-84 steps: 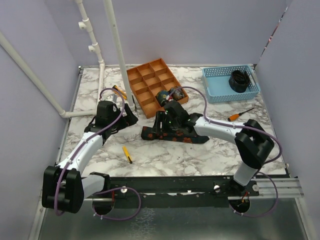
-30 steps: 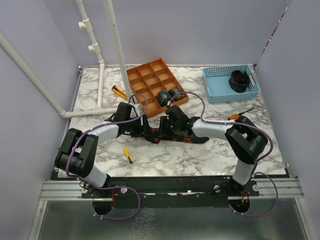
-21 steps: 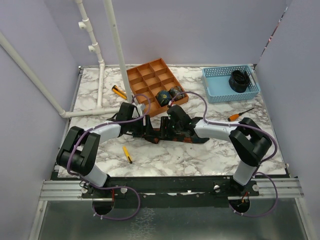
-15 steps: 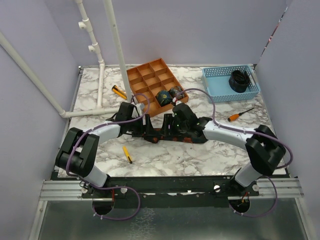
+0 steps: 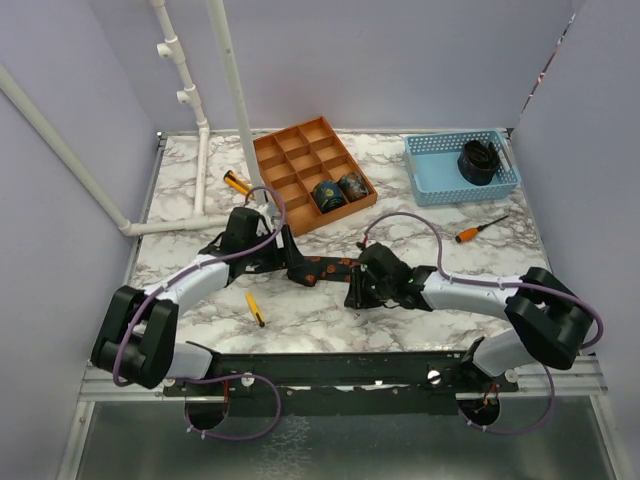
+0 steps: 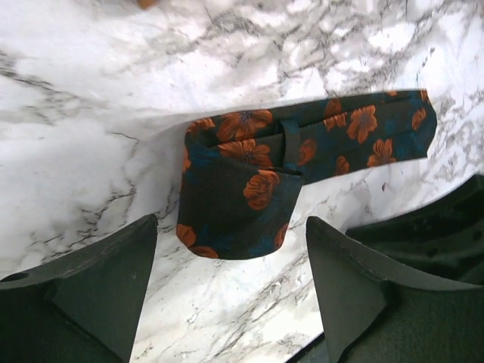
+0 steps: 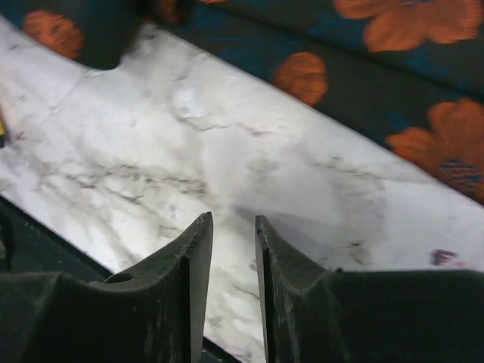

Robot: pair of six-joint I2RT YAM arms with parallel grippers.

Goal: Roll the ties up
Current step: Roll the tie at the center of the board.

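Note:
A dark navy tie (image 5: 325,268) with orange flowers lies flat on the marble table, its left end folded over. In the left wrist view the folded end (image 6: 249,181) lies just ahead of my left gripper (image 6: 231,227), which is wide open and empty; in the top view that gripper (image 5: 283,258) is at the tie's left end. My right gripper (image 5: 352,295) is on the near side of the tie. Its jaws (image 7: 233,219) are a narrow gap apart over bare marble, holding nothing, with the tie (image 7: 363,83) just beyond. Two rolled ties (image 5: 324,195) (image 5: 352,186) sit in the orange tray (image 5: 300,160).
A blue basket (image 5: 440,180) at the back right holds a dark coil (image 5: 478,160). An orange screwdriver (image 5: 470,233) lies right of the tie, a yellow pen (image 5: 255,308) near the front left, an orange tool (image 5: 237,182) by the white pipes (image 5: 235,110).
My right gripper has come off the tie and moved toward the near edge. My left arm has swung its elbow out and its gripper stays at the tie's left end.

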